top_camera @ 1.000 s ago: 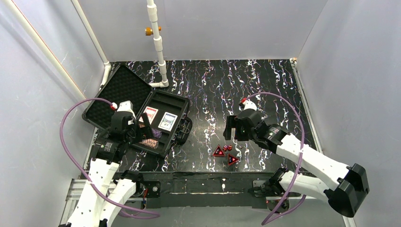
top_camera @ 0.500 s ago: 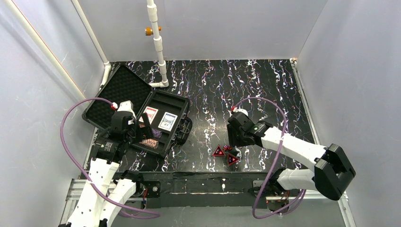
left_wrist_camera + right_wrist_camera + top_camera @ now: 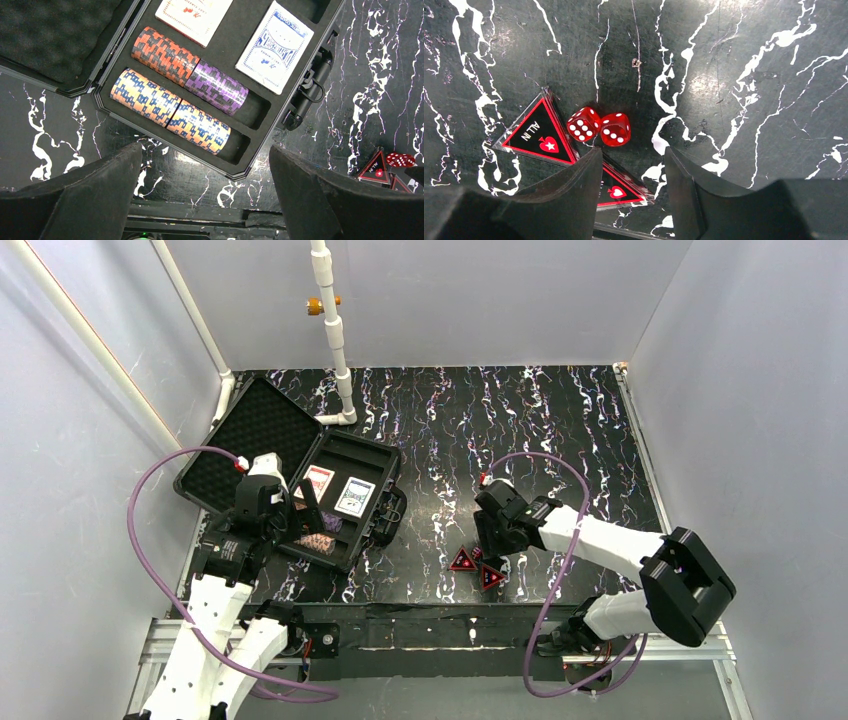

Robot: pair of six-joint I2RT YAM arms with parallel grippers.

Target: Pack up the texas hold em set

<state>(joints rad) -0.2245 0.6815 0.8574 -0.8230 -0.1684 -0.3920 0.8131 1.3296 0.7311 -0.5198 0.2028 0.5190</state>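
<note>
The black case (image 3: pixel 352 523) lies open at the left, its foam lid (image 3: pixel 255 440) folded back. It holds a red deck (image 3: pixel 192 17), a blue deck (image 3: pixel 274 47) and chip stacks (image 3: pixel 170 107). Two red triangles (image 3: pixel 461 561) (image 3: pixel 491 577) and two tiny red dice (image 3: pixel 599 127) lie on the table at front centre. My right gripper (image 3: pixel 631 167) is open, low over the second triangle (image 3: pixel 621 192), just near of the dice. My left gripper (image 3: pixel 205 195) is open and empty above the case's near edge.
A white pipe (image 3: pixel 335 335) stands at the back left, near the case lid. The case handle (image 3: pixel 392 510) sticks out toward the table's middle. White walls close in the black marbled table (image 3: pixel 560 420). The table's front edge (image 3: pixel 420 612) is just near of the triangles.
My right gripper has moved toward me and down from just beyond the triangles to just over the triangles and dice. The left arm and the case have not moved.
</note>
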